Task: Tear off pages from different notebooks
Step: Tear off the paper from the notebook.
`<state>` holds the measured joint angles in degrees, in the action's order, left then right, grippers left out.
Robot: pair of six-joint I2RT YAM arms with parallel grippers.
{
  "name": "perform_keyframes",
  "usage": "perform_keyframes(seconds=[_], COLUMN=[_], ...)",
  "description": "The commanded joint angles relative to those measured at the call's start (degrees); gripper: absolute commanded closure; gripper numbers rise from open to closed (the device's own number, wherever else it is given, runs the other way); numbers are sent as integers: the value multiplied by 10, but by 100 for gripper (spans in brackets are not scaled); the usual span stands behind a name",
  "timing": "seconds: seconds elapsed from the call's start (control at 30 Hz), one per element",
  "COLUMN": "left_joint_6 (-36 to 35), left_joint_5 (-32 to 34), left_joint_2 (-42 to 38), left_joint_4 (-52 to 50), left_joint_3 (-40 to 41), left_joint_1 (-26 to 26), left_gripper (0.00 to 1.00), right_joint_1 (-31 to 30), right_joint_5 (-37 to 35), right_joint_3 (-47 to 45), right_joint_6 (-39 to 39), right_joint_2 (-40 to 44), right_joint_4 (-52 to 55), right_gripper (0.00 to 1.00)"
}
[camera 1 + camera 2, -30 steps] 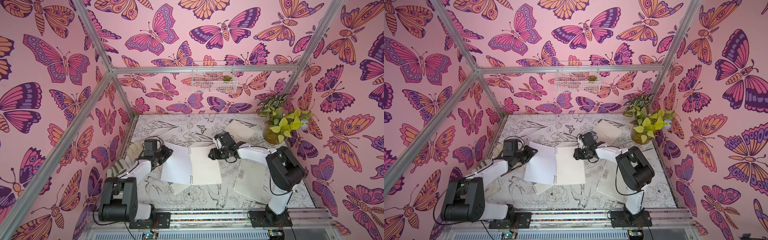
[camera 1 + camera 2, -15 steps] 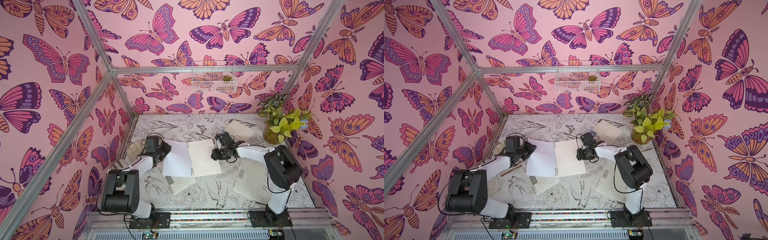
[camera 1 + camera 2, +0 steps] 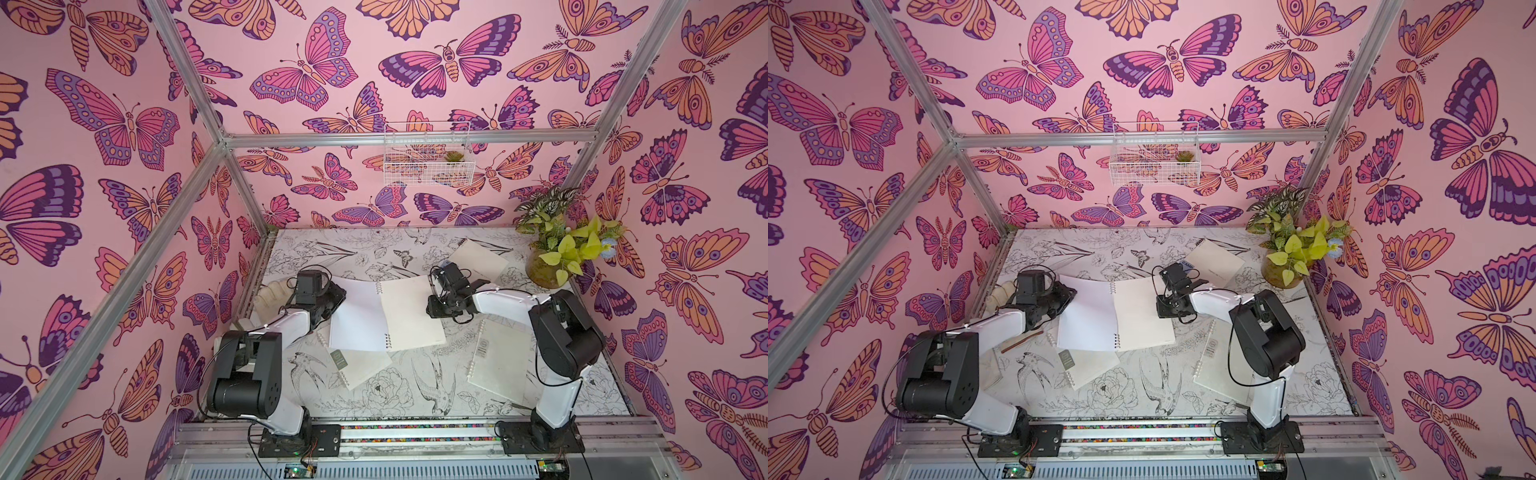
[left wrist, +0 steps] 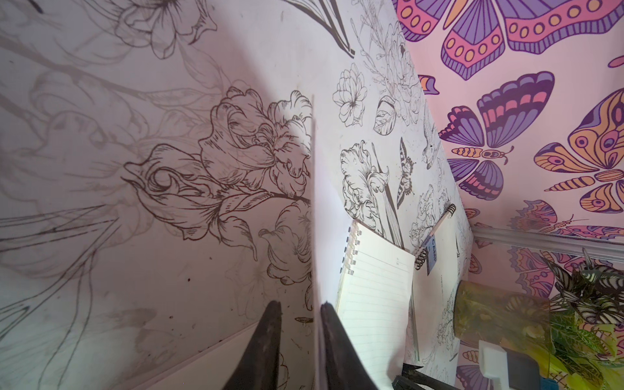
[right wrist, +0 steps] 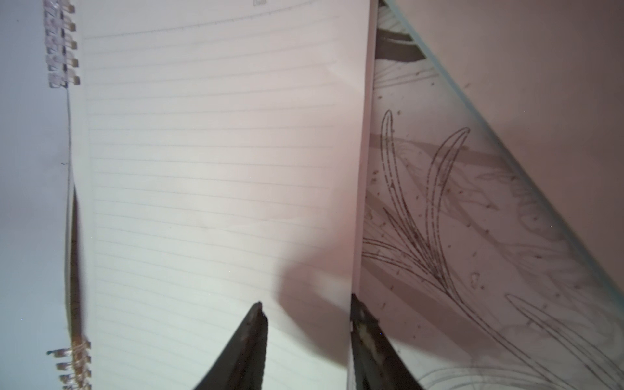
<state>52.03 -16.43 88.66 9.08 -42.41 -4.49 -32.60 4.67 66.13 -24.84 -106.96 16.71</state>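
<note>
Four notebooks (image 3: 411, 316) show, one open between left claw (image 4: 297, 305) and right claw (image 5: 305, 304).

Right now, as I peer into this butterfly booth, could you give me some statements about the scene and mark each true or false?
1. The left gripper holds a thin white page of the open ring-bound notebook. True.
2. The right gripper grips that same white page. False: its jaws stand open astride the edge of the notebook's lined cream page.
3. A closed off-white notebook with a grey-green label lies partly under the open one. True.
4. The white wire basket lies among the notebooks. False: it hangs on the pink butterfly back wall.
</note>
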Motion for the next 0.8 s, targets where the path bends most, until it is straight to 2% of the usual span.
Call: perform_keyframes(seconds=[0.0,0.57,0.77], left_joint_6=[5,3,3], left_joint_5=[-5,-7,-6], left_joint_2=[6,8,9], left_joint_4=[5,7,10], left_joint_3=[-4,-1,2], left_joint_1=[-6,-5,-6], left_gripper=[76,76,75], right_joint_1=[-12,-17,-16], right_joint_5=[-28,-32,-22], right_joint_3=[22,22,-17], right_joint_6=[14,17,8], right_joint_2=[-2,4,52], right_joint_4=[23,41,25], right_gripper=[56,56,52])
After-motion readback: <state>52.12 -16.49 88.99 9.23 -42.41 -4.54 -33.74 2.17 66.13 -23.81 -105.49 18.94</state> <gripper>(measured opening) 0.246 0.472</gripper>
